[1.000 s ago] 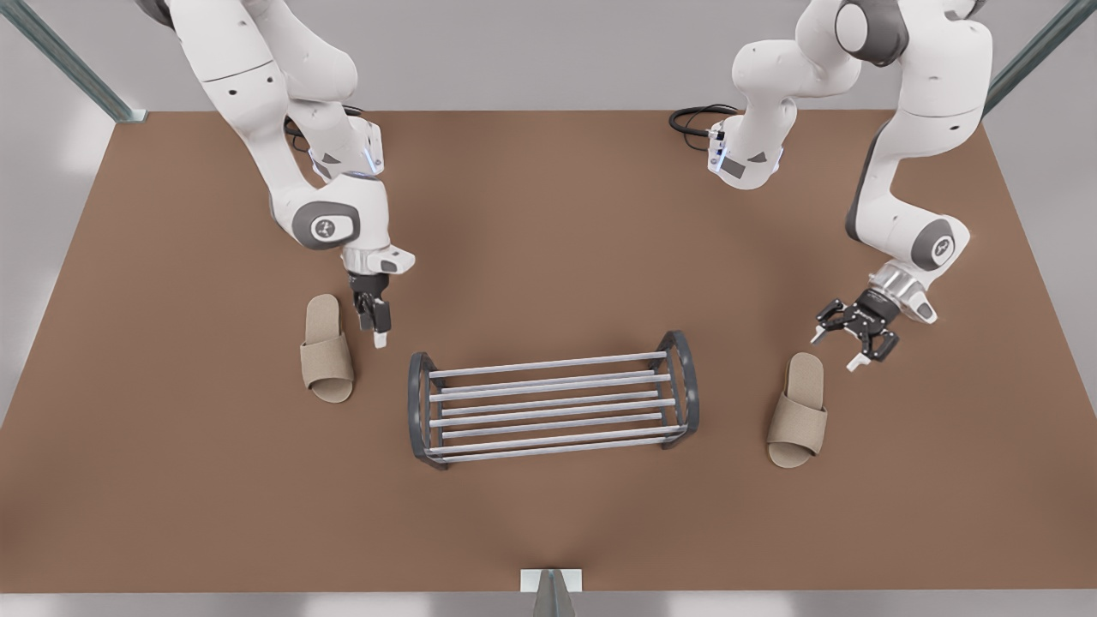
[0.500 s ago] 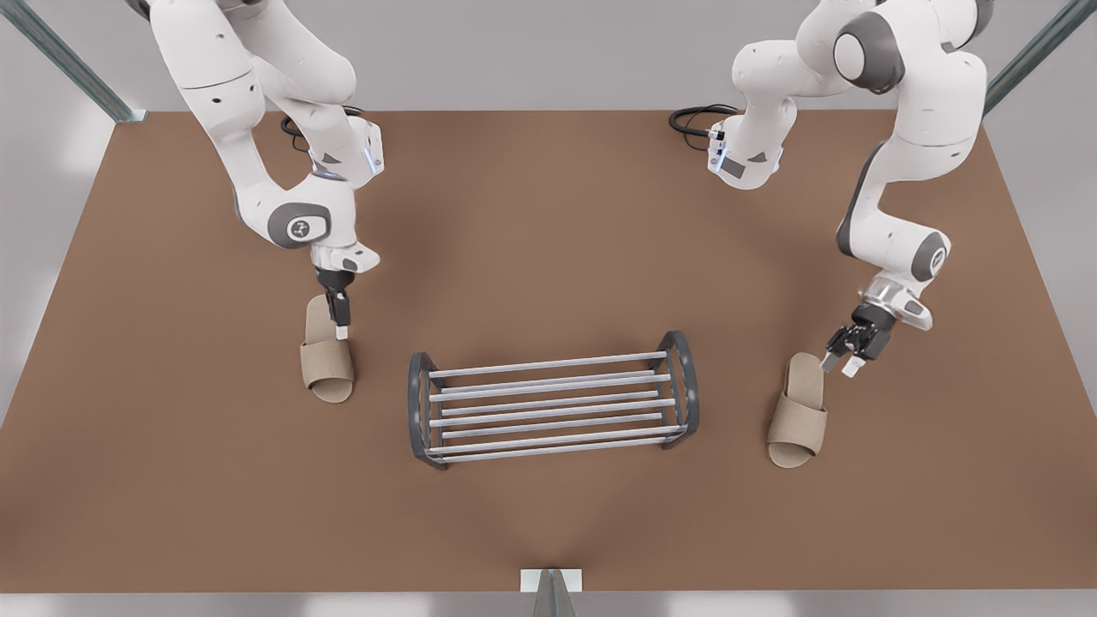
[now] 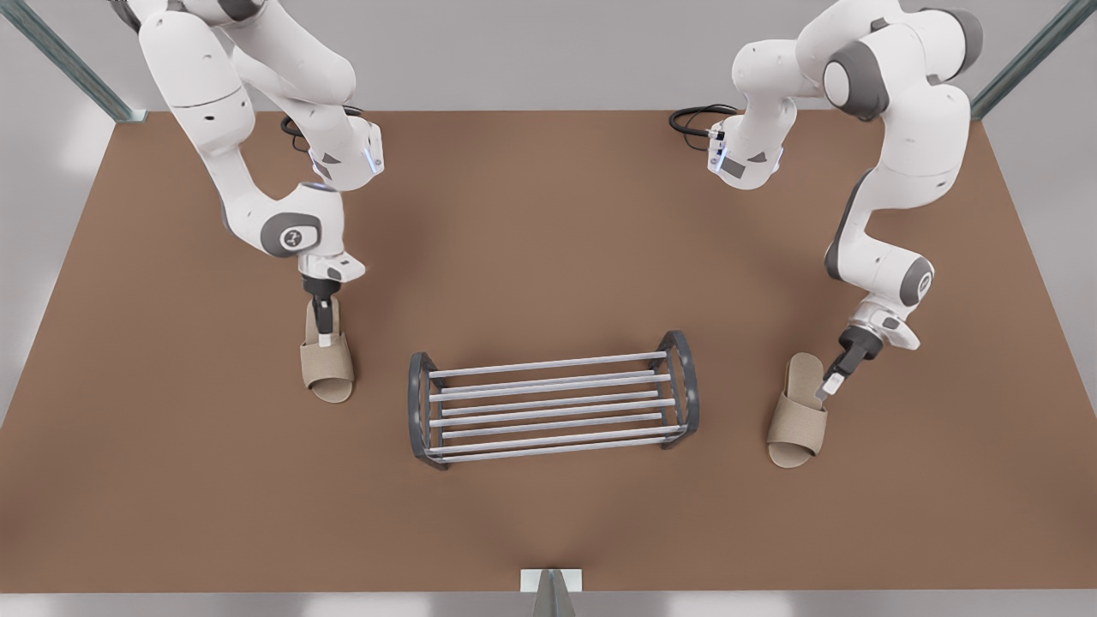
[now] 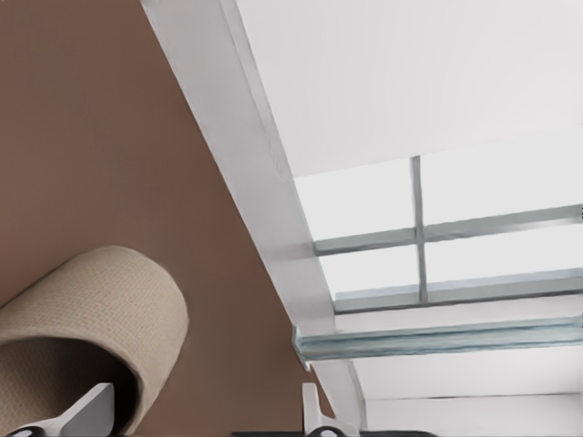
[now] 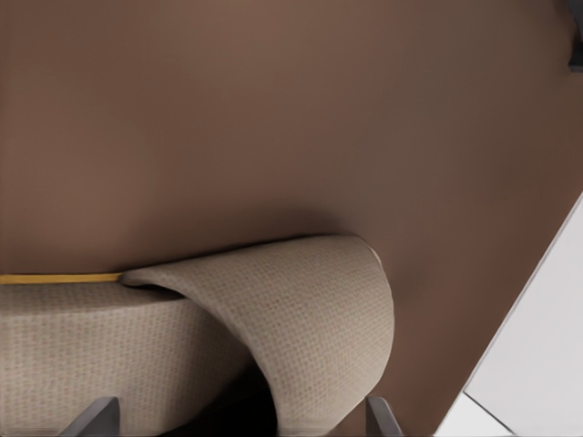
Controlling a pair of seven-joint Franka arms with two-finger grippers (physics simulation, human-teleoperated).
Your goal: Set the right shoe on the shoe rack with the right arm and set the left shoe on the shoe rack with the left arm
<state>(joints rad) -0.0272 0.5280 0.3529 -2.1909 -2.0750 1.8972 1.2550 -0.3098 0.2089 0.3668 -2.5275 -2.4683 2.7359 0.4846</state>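
Note:
Two tan slippers lie on the brown table on either side of the shoe rack (image 3: 548,363), toes toward the front camera. The right shoe (image 3: 327,373) (image 5: 301,309) is on the front view's left. My right gripper (image 3: 324,341) (image 5: 237,423) is low over the mouth of its strap, open, with a finger on each side of the band. The left shoe (image 3: 797,424) (image 4: 91,319) is on the front view's right. My left gripper (image 3: 827,390) (image 4: 200,421) is tilted at the outer edge of its strap, open. One finger (image 4: 86,411) is at the strap's opening, the other over the table.
The brown table (image 3: 548,223) has bare room behind and in front of the rack. A black cable (image 3: 694,116) lies at the back edge and a small white mount (image 3: 551,583) stands at the front edge. The table's edge (image 4: 273,228) runs well away from the left shoe.
Both grippers came down onto the slippers. My right gripper shifted from beside the right shoe to over its strap. My left gripper moved down to the left shoe's outer edge. Both wrists turned.

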